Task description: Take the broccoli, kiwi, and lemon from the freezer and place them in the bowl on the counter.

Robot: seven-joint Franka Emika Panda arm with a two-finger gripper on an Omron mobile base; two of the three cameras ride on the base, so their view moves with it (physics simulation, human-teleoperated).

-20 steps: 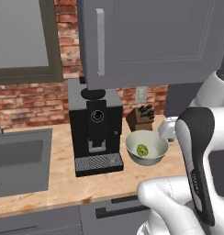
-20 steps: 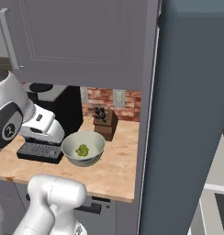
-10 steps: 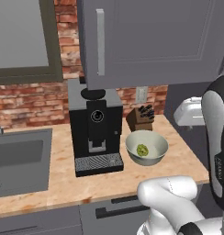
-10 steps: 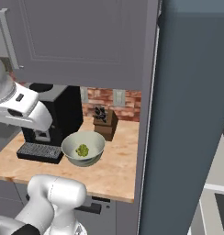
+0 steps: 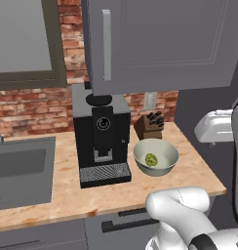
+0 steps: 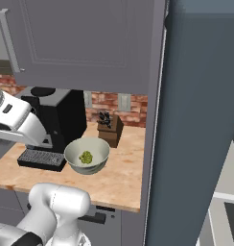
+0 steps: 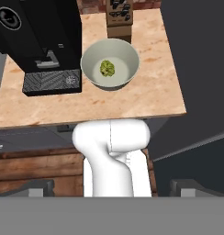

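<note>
Your claw (image 7: 112, 190) stands spread wide and holds nothing, high above the counter (image 7: 150, 98) front edge. Further in, the broccoli (image 7: 107, 68) lies in the bowl (image 7: 130, 55), with bare counter toward the freezer (image 6: 195, 125) wall. Coffee machine (image 5: 101, 132) and knife block (image 5: 149, 127) close the back.

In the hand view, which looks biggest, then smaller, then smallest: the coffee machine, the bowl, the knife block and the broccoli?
1. Coffee machine, though the picture's edge cuts it off.
2. Bowl.
3. Knife block, also cut off at the top, so its place is less sure.
4. Broccoli, lying inside the bowl.
</note>
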